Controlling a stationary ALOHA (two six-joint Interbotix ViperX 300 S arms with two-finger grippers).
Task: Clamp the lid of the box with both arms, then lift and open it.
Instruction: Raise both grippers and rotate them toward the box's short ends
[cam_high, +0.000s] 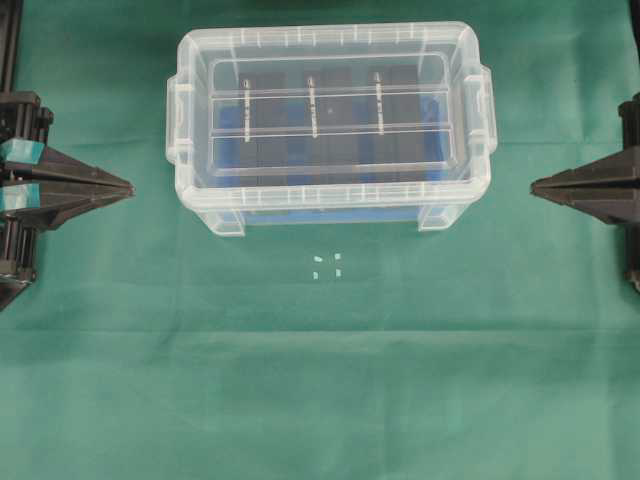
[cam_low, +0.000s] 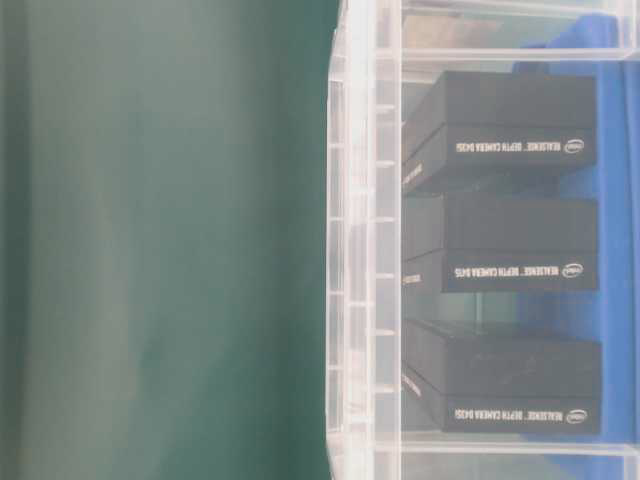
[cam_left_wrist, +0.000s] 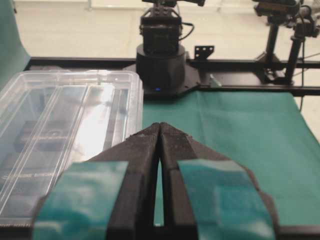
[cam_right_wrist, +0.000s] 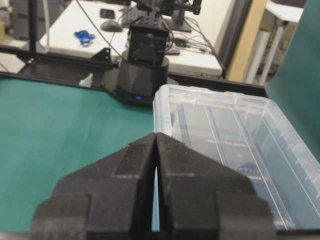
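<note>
One box (cam_high: 330, 205), one lid (cam_high: 330, 115), six black blocks (cam_low: 500, 135), two tools (cam_high: 128, 187), four white marks (cam_high: 326, 264).

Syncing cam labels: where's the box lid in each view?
Overhead: lid top centre, on the box.
Table-level: not distinguishable; only the box wall at right.
Left wrist: lid at left.
Right wrist: lid at right.
Shared landmark: green cloth.
</note>
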